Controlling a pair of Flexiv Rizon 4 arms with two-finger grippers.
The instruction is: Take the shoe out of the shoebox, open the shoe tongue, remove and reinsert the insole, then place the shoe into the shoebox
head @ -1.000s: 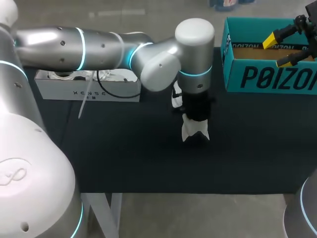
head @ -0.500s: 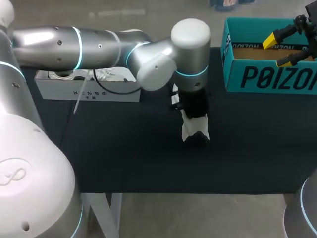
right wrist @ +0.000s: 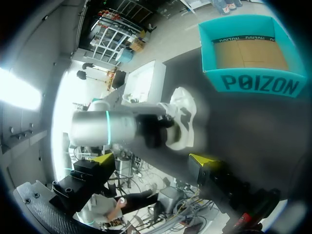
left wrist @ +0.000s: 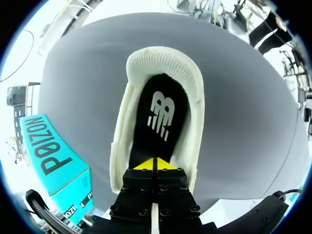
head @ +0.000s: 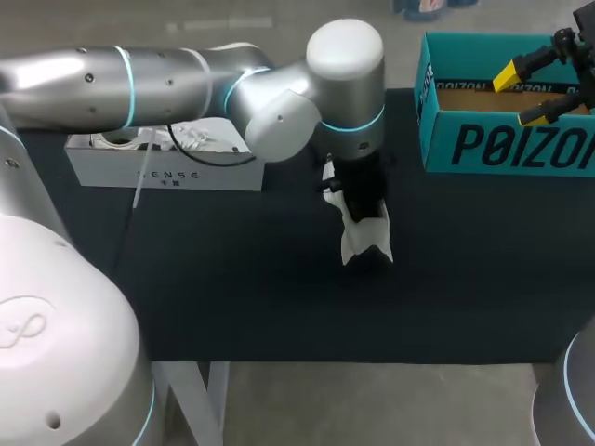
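**Left end effector raised over the shoe, shoebox open beyond it**

One white shoe [head: 364, 242] stands on the dark desk [head: 279, 297], outside the box and nearer the desk's front edge than anything else on it. The shoe is itself a container of sorts: a single black insole [left wrist: 158, 117] with a white logo lies along its inside.

The left arm [head: 186, 84] reaches in over the shoe, wrist straight above it. The left end effector [left wrist: 155, 165] has its two yellow tips pressed together, raised over the end of the shoe's opening nearest the wrist. The shoe's rounded mesh end lies ahead of the tips. Whether the tips nip the insole's edge I cannot tell.

Beyond the shoe, on the left arm's side, sits one long white box [head: 167, 172] holding a few small pale items too unclear to name.

Beyond the shoe, on the right arm's side, stands one teal shoebox [head: 507, 144], lid off, its brown cardboard floor showing. The right end effector [head: 521, 96] hangs over the shoebox's opening with its fingers spread wide, touching nothing.

The count is two arms, two boxes, one shoe and one insole, all on one matte, dark desk.
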